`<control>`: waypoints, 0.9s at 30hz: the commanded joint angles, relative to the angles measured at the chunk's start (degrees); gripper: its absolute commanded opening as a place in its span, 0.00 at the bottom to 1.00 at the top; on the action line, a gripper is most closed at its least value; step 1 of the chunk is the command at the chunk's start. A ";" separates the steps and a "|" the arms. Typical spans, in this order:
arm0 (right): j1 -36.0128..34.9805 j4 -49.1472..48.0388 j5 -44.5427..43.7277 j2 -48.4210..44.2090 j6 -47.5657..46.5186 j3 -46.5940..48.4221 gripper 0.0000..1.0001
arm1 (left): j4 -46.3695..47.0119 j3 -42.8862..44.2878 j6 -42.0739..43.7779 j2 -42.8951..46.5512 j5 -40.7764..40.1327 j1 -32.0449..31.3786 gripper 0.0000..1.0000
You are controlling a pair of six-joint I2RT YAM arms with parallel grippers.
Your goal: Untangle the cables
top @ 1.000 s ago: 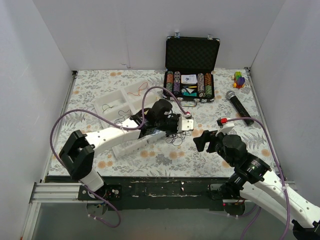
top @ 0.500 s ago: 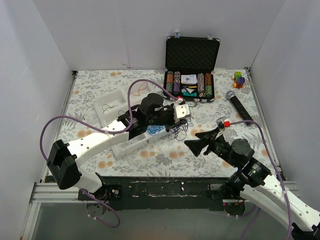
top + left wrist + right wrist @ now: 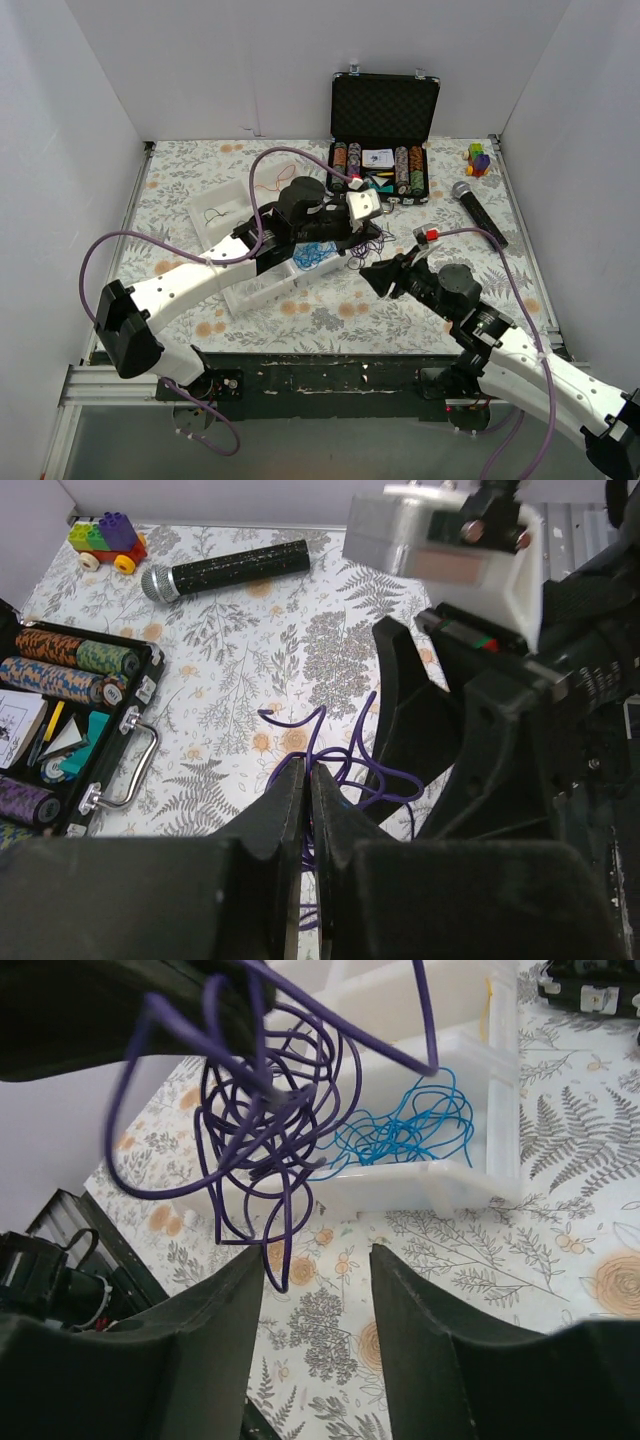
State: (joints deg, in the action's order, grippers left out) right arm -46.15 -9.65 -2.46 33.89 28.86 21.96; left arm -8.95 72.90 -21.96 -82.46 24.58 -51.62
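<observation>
- Watching the left wrist view, I see the left end effector [image 3: 307, 780] pinched shut on the purple cable [image 3: 340, 765]. Its loops spill toward the middle of the frame, over the floral desk [image 3: 250, 650].
- My right end effector [image 3: 318, 1255] has its fingers spread with a purple cable loop's end between them, filling the bottom of the right wrist frame.
- In that same frame the purple cable hangs lifted as a tangle in the upper left. Its lowest loop ends just beside one finger [image 3: 225, 1350]; I cannot tell whether they touch.
- The blue cable [image 3: 400, 1130] lies bunched in a compartment of the white tray [image 3: 490, 1080], right of centre.
- Overhead, both arms meet mid-frame, with the open chip case [image 3: 385, 110] at top centre and the microphone [image 3: 478, 208] at right.
</observation>
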 commanded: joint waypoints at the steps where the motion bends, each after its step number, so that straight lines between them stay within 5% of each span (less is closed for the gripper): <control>1: -0.08 -9.33 -2.20 1.71 1.11 0.72 0.44 | -0.80 3.12 -2.56 2.65 1.79 -0.24 0.00; 7: 0.01 -6.27 -2.99 -2.15 1.28 -0.42 0.01 | -1.07 0.14 -1.43 5.81 -0.23 -0.24 0.00; 16: 0.01 2.87 -8.26 -9.19 2.78 -3.93 0.01 | -0.98 0.56 -0.20 7.92 -2.60 0.20 0.00; 27: -0.08 20.98 -22.23 -9.02 8.92 -6.40 0.01 | -1.78 12.61 13.94 11.96 -16.21 1.08 0.00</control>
State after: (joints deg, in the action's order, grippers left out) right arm -46.17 0.56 -16.05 22.72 34.24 15.42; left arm -14.76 80.09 -15.79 -76.51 18.33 -51.22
